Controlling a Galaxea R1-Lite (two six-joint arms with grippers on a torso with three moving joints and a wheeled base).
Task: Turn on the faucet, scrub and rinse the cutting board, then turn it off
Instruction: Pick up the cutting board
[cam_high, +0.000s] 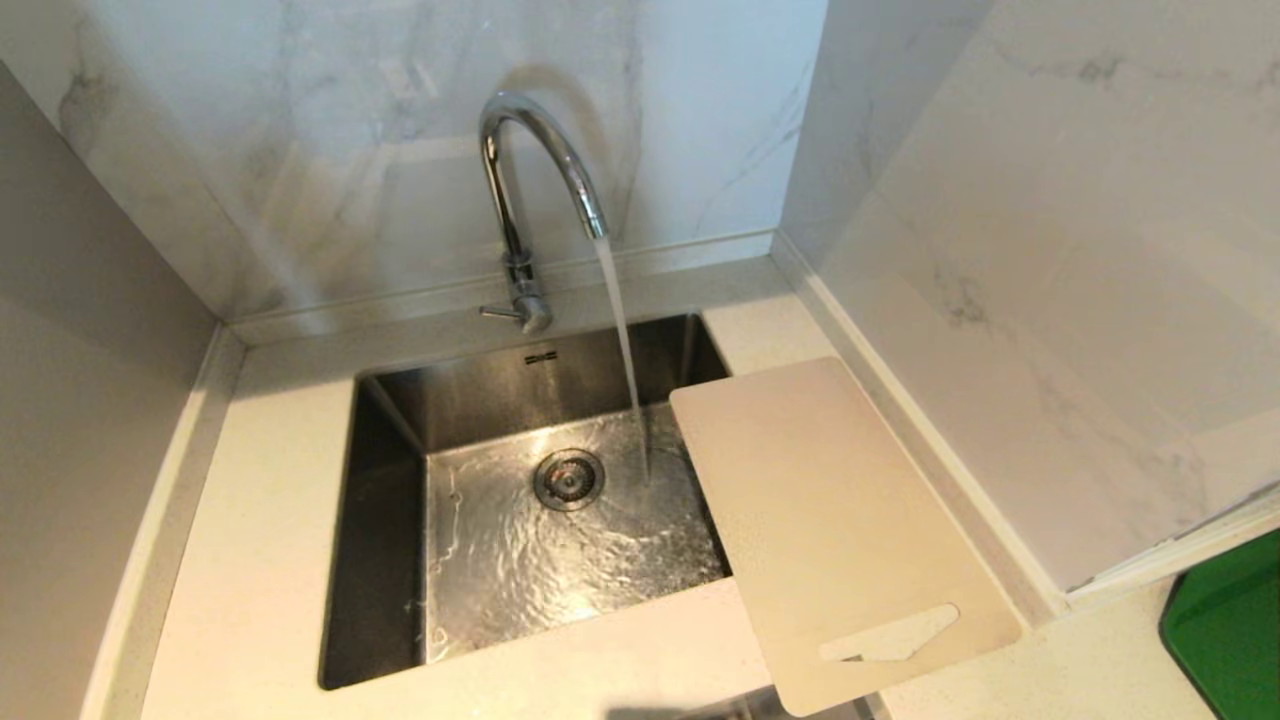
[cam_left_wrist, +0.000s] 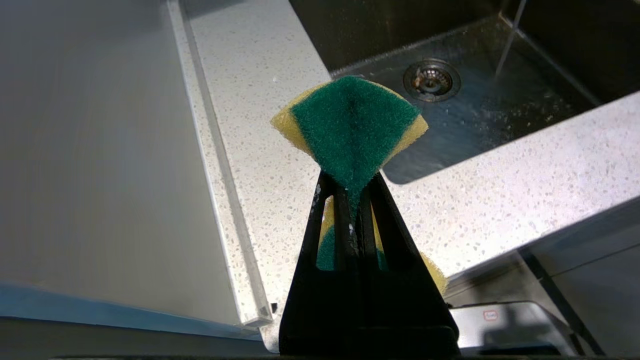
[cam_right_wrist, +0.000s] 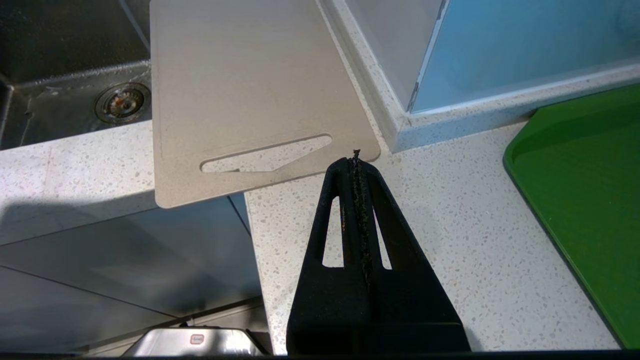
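My left gripper (cam_left_wrist: 352, 192) pinches a soft sponge (cam_left_wrist: 352, 125), my right gripper (cam_right_wrist: 356, 162) is pressed together, and the thin, stiff, probably slippery cutting board (cam_high: 835, 530) pokes over the table's front edge, best grabbed there.

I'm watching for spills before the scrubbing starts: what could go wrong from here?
1. The cutting board overhangs both the sink and the counter's front edge; pressing on it could tip or slide it.
2. The faucet is running beside the board, so water may splash onto the counter.
3. The left claw pinches the sponge by a narrow fold; it might slip out.
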